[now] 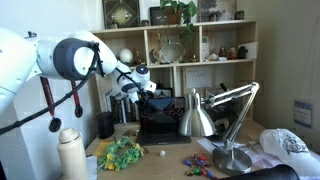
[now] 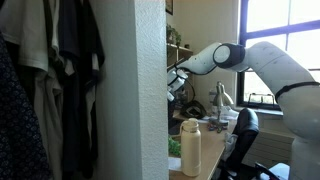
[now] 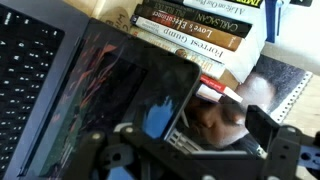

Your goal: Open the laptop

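The thin black laptop [image 3: 110, 80] sits open on the wooden counter [image 1: 165, 152], just beside a stack of books [image 3: 200, 30], with the gripper's [image 3: 185, 125] black fingers [image 3: 258, 122] spread apart at its dark screen's edge.

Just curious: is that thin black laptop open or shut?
Open: the thin black laptop shows keyboard and dark screen in the wrist view.
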You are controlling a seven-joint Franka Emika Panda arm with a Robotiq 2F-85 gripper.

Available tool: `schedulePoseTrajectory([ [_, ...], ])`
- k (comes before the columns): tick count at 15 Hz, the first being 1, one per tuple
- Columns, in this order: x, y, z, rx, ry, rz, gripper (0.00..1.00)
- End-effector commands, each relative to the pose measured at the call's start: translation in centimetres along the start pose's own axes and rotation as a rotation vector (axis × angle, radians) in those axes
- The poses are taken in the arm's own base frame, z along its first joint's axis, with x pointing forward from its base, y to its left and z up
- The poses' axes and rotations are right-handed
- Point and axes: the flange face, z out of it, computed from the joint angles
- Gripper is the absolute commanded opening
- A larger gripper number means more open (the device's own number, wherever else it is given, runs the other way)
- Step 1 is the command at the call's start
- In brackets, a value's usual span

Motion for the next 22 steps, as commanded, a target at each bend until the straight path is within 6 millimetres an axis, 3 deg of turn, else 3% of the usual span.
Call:
schedulePoseTrajectory([
  [1,0.6,-1.8,1.1,0.049,-0.009,0.000,1.00],
  [7,1.2,-2.1,2.0,0.057,-0.012,-0.009,1.00],
  [12,1.5,-1.9,1.4,0.029,-0.013,-0.020,1.00],
  [22,2.6,0.6,-3.2,-0.040,-0.013,0.014,1.00],
])
